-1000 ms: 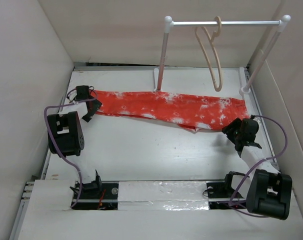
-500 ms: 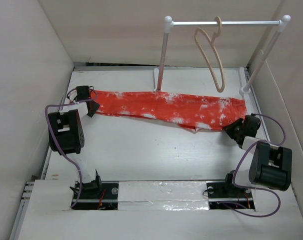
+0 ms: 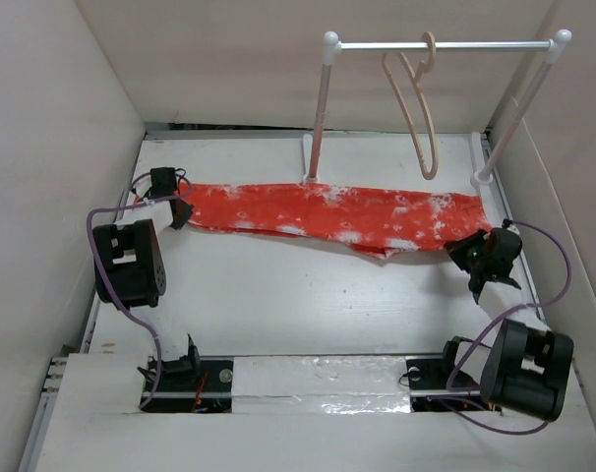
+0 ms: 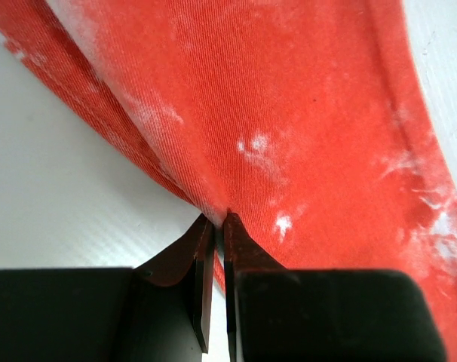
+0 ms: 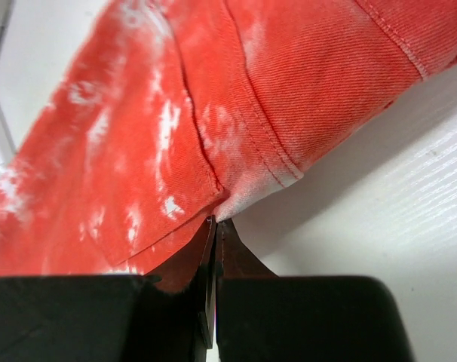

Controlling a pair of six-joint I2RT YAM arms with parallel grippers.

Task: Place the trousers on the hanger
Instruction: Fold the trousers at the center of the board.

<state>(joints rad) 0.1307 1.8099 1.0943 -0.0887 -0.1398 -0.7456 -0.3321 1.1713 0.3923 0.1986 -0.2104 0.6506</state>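
Both ends of the trousers (image 3: pixel 337 214) are pinched. The red-orange cloth, blotched with white, lies stretched lengthwise across the far half of the table (image 3: pixel 278 295), below the pale hanger (image 3: pixel 418 108) hooked on the white rack (image 3: pixel 446 44). The left gripper (image 3: pixel 180 210) is clamped tight on a fold at the left end. The right gripper (image 3: pixel 467 252) is likewise clenched on a stitched edge at the right end.

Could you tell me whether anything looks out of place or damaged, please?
Nothing stands out. The trousers lie stretched across the table, a flap poking from their near edge; the left pincer and right pincer pinch their ends. The hanger hangs on the rail.
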